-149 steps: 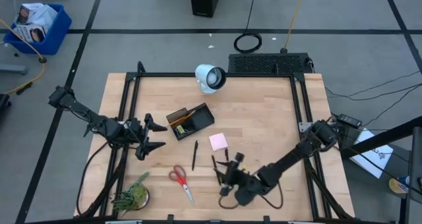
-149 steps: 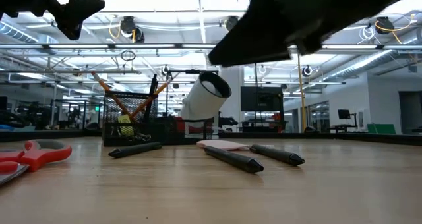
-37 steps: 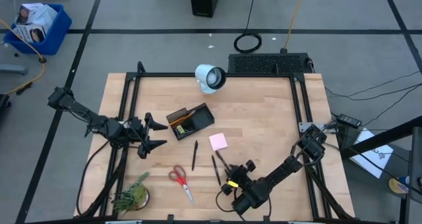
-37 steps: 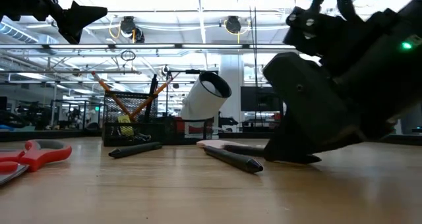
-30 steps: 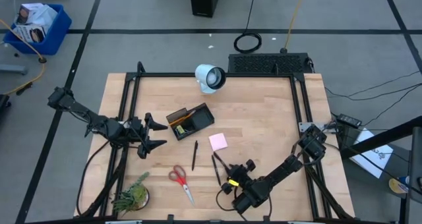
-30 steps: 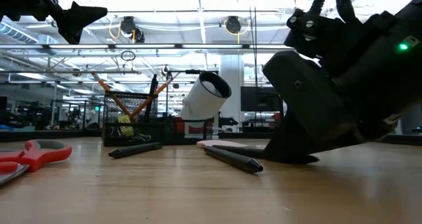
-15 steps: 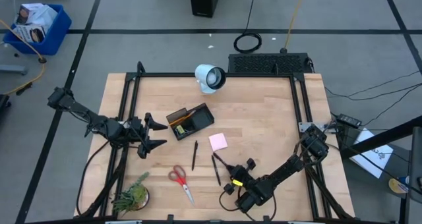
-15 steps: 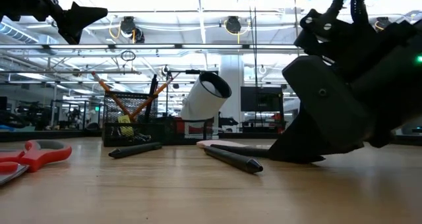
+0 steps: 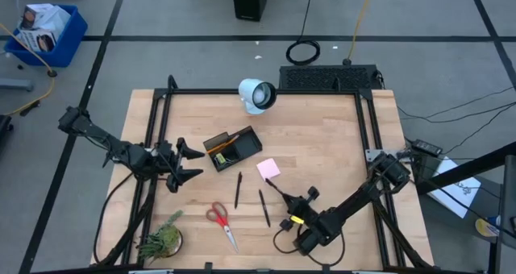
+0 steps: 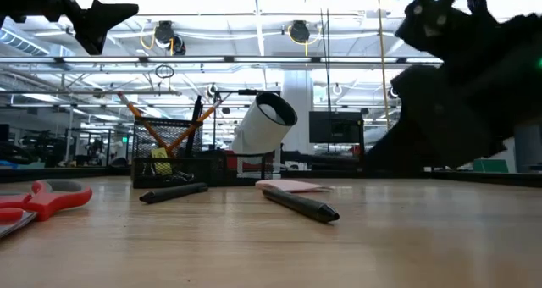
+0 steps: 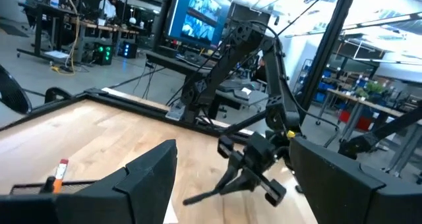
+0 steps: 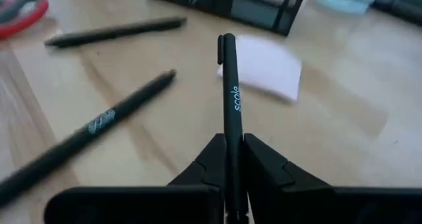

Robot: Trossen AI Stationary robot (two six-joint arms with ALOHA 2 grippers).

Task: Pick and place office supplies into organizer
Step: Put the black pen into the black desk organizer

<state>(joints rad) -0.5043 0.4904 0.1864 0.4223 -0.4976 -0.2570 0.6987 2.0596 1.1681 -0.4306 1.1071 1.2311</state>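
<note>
Black pen [image 12: 229, 85], pink sticky-note pad [image 12: 262, 66]

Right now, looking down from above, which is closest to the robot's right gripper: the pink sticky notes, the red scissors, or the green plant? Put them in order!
From the right gripper, which is shut on a black pen:
1. Pink sticky notes, just beyond the pen's tip.
2. Red scissors, farther toward the left arm's side.
3. Green plant, at the table's near left corner.

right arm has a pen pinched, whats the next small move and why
Probably carry it toward the organizer. The right tool is shut on a pen that is off the table, pointing over the pink pad. Two more pens lie loose, and the left tool waits open near the left edge.
</note>
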